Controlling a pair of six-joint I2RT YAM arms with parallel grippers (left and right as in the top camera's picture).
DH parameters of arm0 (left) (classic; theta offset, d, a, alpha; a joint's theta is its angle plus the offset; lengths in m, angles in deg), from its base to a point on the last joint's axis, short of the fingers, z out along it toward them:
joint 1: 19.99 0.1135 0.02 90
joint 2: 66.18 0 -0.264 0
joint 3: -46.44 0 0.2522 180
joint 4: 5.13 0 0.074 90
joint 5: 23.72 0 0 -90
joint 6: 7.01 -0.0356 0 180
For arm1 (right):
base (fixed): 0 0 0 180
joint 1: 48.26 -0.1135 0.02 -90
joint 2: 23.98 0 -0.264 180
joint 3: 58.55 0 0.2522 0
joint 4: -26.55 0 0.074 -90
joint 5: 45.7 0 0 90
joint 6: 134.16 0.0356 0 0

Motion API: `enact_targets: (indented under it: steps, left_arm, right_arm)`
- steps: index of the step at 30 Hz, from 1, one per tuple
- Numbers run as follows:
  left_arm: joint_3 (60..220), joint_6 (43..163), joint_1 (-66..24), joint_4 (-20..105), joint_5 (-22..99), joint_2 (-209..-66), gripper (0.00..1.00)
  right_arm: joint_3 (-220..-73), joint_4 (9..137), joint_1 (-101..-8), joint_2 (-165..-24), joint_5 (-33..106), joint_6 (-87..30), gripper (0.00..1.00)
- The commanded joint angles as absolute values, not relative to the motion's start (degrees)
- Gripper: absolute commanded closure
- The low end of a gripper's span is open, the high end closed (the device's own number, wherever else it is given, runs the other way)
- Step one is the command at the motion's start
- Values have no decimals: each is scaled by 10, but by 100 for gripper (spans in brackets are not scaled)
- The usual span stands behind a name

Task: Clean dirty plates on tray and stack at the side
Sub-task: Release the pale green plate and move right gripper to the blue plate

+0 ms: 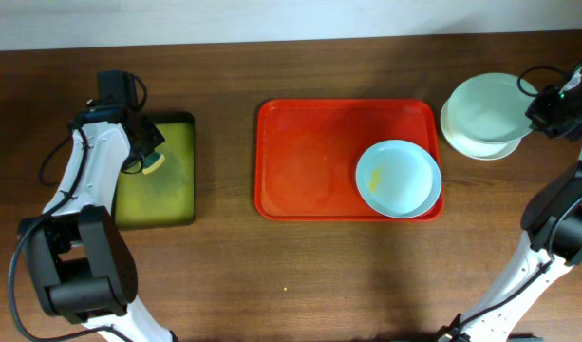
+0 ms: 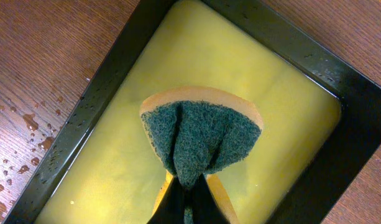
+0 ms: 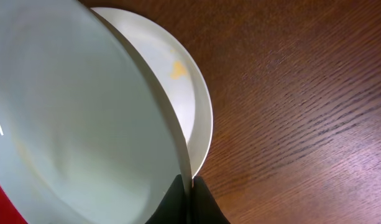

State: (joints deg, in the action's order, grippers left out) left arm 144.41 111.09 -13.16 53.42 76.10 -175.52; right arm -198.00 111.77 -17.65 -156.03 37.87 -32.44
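Brown wooden table (image 1: 272,275), two arms, one at each side. Near the middle we log the large red rectangular plastic tray (image 1: 309,161) with its raised rim, most of the floor bare. In its right near corner sits the pale blue round plate (image 1: 398,179), flat, its edge reaching the tray's right rim; a small yellow smear (image 1: 376,178) marks its left inner side. Right of the tray and off it, toward the far right of the table, the white round plate (image 1: 480,147) lies on the wood. Over it we see the pale mint green round plate (image 1: 488,106), set a little farther back than the white one. The right pincer (image 1: 547,104) grips this mint plate at its right rim. From the right wrist, the right pincer (image 3: 189,186) is closed narrow on that thin rim. The mint plate (image 3: 72,118) looks tilted, its gripped edge lifted off the white plate (image 3: 184,93), which carries a yellow smear (image 3: 176,70) of its own. Whether the two plates touch at the other side we cannot tell. At the left stands the small black-rimmed tray (image 1: 193,171) filled with yellow-green liquid. The left pincer (image 1: 148,152) hangs over its far left part, holding a sponge (image 1: 156,163). From the left wrist, the left pincer (image 2: 189,193) pinches the sponge (image 2: 199,134), folding its dark green scouring face outward with the yellow foam behind, above the liquid inside the black rim (image 2: 352,124). Water droplets (image 2: 28,121) speckle the wood beside that tray.
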Motion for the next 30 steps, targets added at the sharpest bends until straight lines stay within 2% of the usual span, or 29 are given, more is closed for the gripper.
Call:
enact_targets:
  steps: [1, 2, 3, 10, 16, 19, 24, 28, 30]
  left_arm:
    - [1443, 1103, -131, 532, 761, -1758, 100]
    - [1443, 1103, -131, 532, 761, -1758, 100]
    - [1443, 1103, -131, 532, 761, -1758, 100]
    - [1443, 1103, -131, 533, 761, -1758, 100]
    - [1443, 1103, -131, 533, 761, -1758, 100]
    - [1443, 1103, -131, 533, 761, -1758, 100]
    - [1443, 1103, -131, 534, 761, -1758, 100]
    - [1443, 1103, -131, 533, 761, -1758, 100]
    - [1443, 1103, -131, 535, 761, -1758, 100]
  right_arm:
    - [-1982, 1115, -183, -1566, 385, -318, 28]
    - [-1982, 1116, -183, -1566, 385, -319, 8]
    - [-1982, 1126, -183, -1566, 380, -338, 1]
    - [-1982, 1223, -225, -1460, 355, -362, 1]
    - [-1970, 1296, -369, -1423, 372, -362, 1]
    - [-1914, 1297, -432, -1423, 447, -360, 1]
    - [-1857, 1287, -475, -1412, 441, -319, 1]
    - [-1774, 1249, -499, -1293, 443, -318, 1]
    - [-1619, 1150, -484, -1175, 453, -319, 1]
